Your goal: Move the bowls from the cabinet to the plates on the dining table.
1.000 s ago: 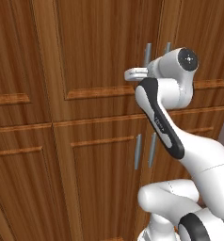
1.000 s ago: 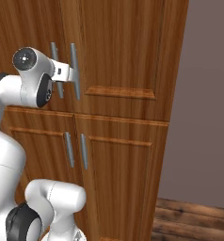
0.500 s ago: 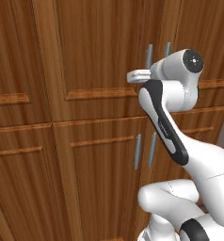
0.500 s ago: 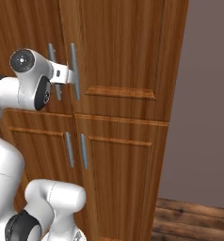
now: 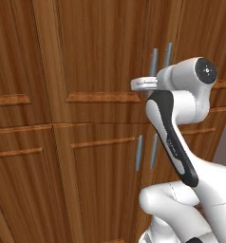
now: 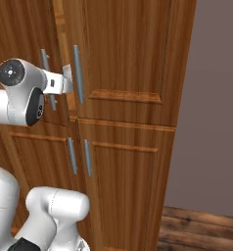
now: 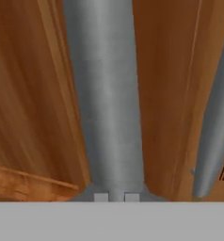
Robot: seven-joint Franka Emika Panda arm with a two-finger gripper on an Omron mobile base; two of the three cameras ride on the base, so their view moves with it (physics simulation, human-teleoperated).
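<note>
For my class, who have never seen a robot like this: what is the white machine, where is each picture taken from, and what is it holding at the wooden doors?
The white machine is a robot arm in a computer-rendered kitchen. Two cameras sit behind it, one to its left and one to its right; both show the same tall brown cabinet with one upper door slightly open. The third camera sits on the hand, looking along the gripper.

The gripper has two small fingers. They are shut on a handle, the grey upright bar of an upper door. In the right camera the gripper sits by that handle, just left of the neighbouring door's handle. No bowls can be seen yet.
</note>
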